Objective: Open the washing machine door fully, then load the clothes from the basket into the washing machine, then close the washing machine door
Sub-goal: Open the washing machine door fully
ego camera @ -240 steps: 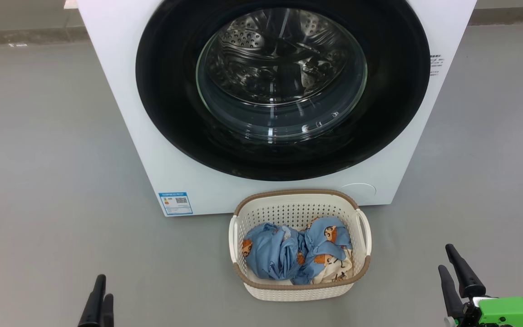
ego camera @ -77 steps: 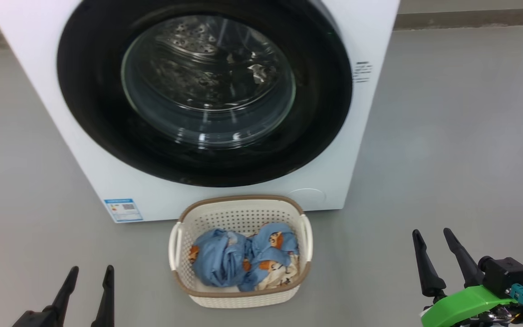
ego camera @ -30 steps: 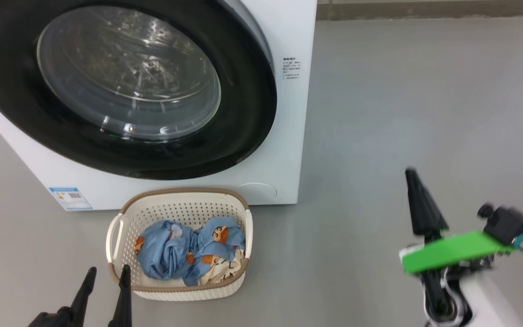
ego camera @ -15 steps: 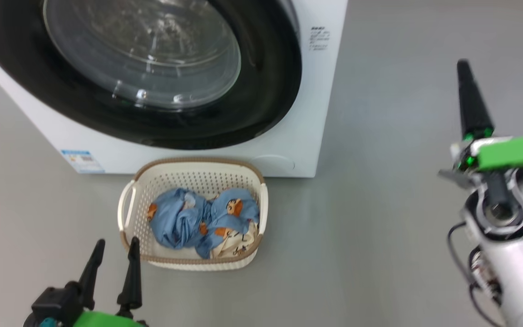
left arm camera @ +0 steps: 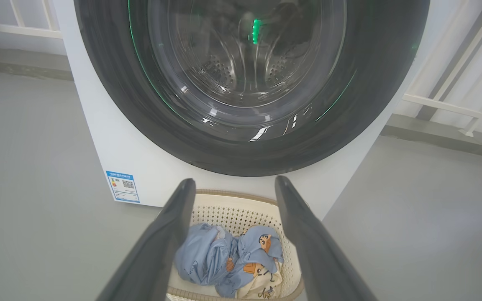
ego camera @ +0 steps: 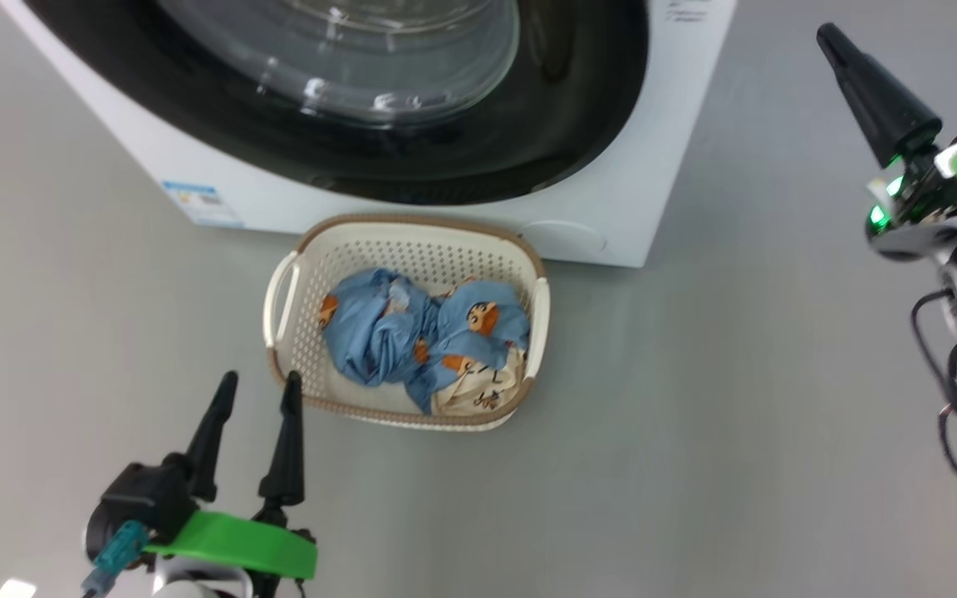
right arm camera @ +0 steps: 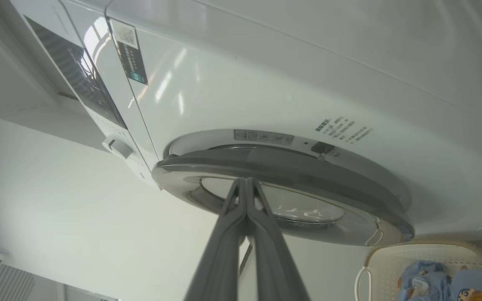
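Head view puts the big white boxy front-loading washing machine [ego camera: 636,166] ahead of both arms. Its large round door [ego camera: 578,108], glossy black rim around a bulging clear glass centre, stands slightly ajar from the front.

The left jaws stand spread wide and grip nothing. Their two long dark fingers [ego camera: 286,440] point toward the machine. Just beyond their tips and a little to the right, the small cream perforated plastic basket [ego camera: 412,253] with a brown woven-look rim sits on the grey floor [ego camera: 694,415], close in front of the machine. The nearer fingertip is just beside the basket's corner; I cannot tell whether it touches. The light blue and cream clothes [ego camera: 387,332], printed with orange-brown cartoon figures, lie bunched inside the basket. In the left wrist view, basket and clothes show between the two fingers, with the door beyond the tips.

The right jaws are pressed together with nothing between them. They are raised beside the machine's right side, well apart from the basket. In the right wrist view their tips point at the door's rim seen edge-on; I cannot tell whether they touch it.
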Tool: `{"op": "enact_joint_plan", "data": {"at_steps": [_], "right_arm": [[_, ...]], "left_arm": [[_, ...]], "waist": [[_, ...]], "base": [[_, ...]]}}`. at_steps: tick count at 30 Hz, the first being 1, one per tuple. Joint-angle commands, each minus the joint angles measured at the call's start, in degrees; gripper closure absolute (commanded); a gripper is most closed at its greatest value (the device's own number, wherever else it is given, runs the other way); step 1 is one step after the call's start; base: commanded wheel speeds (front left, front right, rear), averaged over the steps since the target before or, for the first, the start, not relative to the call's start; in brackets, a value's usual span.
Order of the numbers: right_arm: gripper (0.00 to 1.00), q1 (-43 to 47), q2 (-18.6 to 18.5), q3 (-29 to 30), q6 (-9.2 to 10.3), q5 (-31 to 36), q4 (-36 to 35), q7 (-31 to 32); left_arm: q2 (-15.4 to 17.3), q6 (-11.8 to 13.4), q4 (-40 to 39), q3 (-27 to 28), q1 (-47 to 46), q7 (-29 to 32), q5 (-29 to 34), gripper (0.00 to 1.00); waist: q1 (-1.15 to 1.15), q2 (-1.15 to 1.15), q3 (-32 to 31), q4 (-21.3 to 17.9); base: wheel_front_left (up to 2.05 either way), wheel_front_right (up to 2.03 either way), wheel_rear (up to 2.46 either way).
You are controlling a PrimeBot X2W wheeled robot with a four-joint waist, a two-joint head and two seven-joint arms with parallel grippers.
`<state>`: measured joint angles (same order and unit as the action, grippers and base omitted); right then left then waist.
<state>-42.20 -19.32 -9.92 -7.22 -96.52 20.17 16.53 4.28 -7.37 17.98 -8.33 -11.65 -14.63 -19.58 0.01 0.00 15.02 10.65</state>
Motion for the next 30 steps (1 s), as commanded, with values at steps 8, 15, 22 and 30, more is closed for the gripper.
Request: {"op": "enact_joint_plan", "data": {"at_steps": [8,15,22,30], "right_arm": [[1.0,-9.35,-2.77,1.87,-0.26,-1.2,3.05,9.74],[1.0,-17.32,-2.28,1.6,-0.26,-2.35,7.0,16.05],[1.0,-23.35,-1.56,0.27,-0.26,-0.73,9.71,17.99],[1.0,-28.51,-0.36,-1.57,-0.26,0.92,12.74,20.21]], "left_arm": [[-0.2,-0.12,-1.47,-1.54,-4.7,-0.37,-1.68,0.0],[-0.72,-0.12,-2.04,-2.85,-8.13,-0.37,-2.51,0.0],[-1.1,-0.12,-2.64,-3.71,-10.4,-0.37,-3.32,0.0],[-1.32,-0.12,-2.8,-3.98,-11.71,-0.37,-3.99,0.0]], "waist": [[-0.01,0.0,7.08,5.35],[-0.01,0.0,12.11,7.14],[-0.01,0.0,15.07,8.14],[-0.01,0.0,17.28,9.06]], "base": [[0.0,0.0,0.0],[0.0,0.0,0.0],[0.0,0.0,0.0],[0.0,0.0,0.0]]}}
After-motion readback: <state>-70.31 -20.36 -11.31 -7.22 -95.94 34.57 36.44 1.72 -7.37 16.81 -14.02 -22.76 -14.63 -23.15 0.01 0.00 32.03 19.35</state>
